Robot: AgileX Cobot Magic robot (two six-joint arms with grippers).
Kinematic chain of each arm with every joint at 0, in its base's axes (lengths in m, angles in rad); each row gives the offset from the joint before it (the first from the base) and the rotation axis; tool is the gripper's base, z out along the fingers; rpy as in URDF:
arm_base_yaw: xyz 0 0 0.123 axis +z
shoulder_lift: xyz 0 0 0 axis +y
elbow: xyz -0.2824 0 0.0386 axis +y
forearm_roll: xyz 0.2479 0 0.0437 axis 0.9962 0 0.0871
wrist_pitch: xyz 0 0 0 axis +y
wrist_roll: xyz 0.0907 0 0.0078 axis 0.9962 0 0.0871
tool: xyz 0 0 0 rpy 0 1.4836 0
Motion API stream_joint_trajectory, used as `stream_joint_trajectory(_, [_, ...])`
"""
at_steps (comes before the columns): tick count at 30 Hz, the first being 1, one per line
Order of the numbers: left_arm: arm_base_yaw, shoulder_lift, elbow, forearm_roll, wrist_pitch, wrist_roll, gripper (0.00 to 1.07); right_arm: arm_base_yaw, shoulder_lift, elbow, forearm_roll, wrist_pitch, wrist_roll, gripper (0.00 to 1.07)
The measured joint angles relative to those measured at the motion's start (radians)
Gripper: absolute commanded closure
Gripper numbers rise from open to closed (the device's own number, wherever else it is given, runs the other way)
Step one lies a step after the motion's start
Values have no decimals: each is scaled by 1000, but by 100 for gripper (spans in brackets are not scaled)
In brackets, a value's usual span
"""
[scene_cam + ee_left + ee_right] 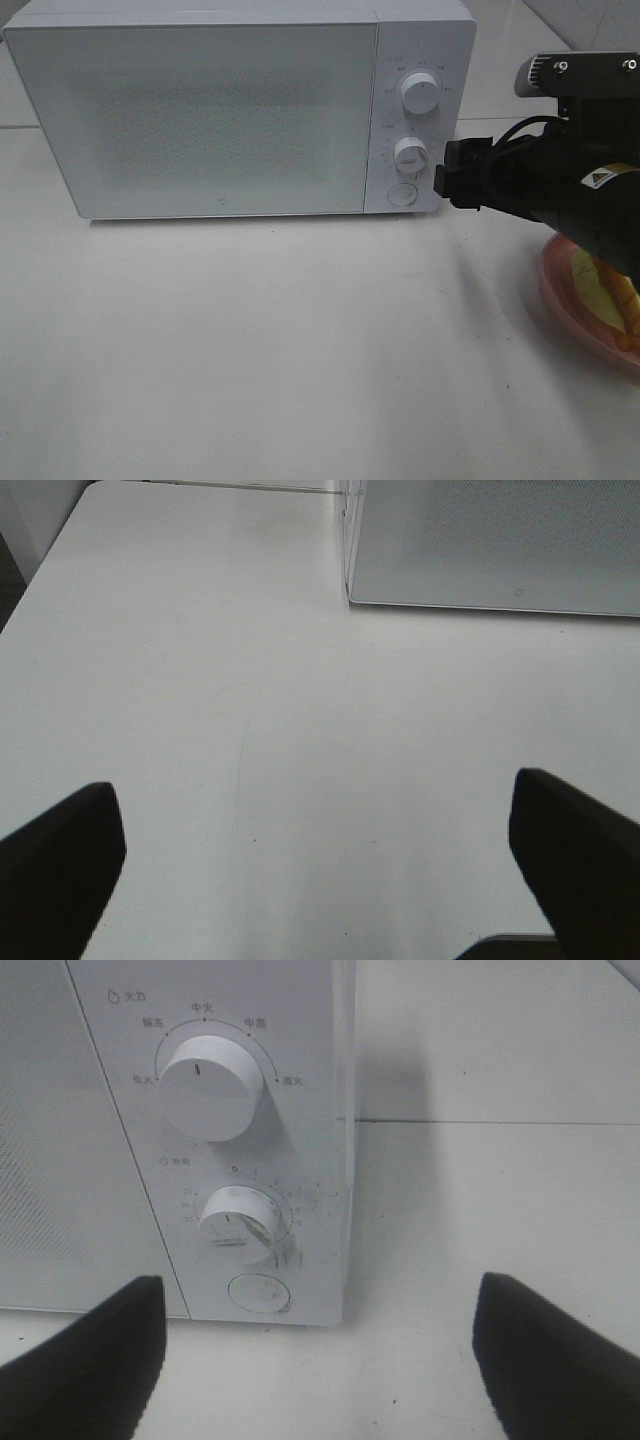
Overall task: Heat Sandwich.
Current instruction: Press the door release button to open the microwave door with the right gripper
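A smooth white matte tabletop fills the high view, and a thin seam crosses it toward 10 o'clock. A boxy white microwave oven stands at 12 o'clock, casting a soft shadow forward. Pale grey tiling shows at 1 o'clock. The light is even and diffuse.

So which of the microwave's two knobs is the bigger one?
The upper knob, under the arc of labels; the lower knob, just above the round button, is clearly smaller.

White table, closed white microwave at back, pink plate at right
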Motion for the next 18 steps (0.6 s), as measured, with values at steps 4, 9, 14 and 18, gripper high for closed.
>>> stream_joint_trajectory(4, [0, 0, 0, 0, 0, 0, 9, 80, 42, 0, 87, -82, -28, 31])
stream_joint_trajectory(9, [0, 0, 0, 0, 0, 0, 9, 171, 97, 0, 159, -113, -31, 31])
stream_joint_trajectory(14, [0, 0, 0, 0, 0, 0, 9, 229, 147, 0, 204, -120, -31, 31])
stream_joint_trajectory(18, [0, 0, 0, 0, 0, 0, 9, 238, 157, 0, 208, -128, -24, 31])
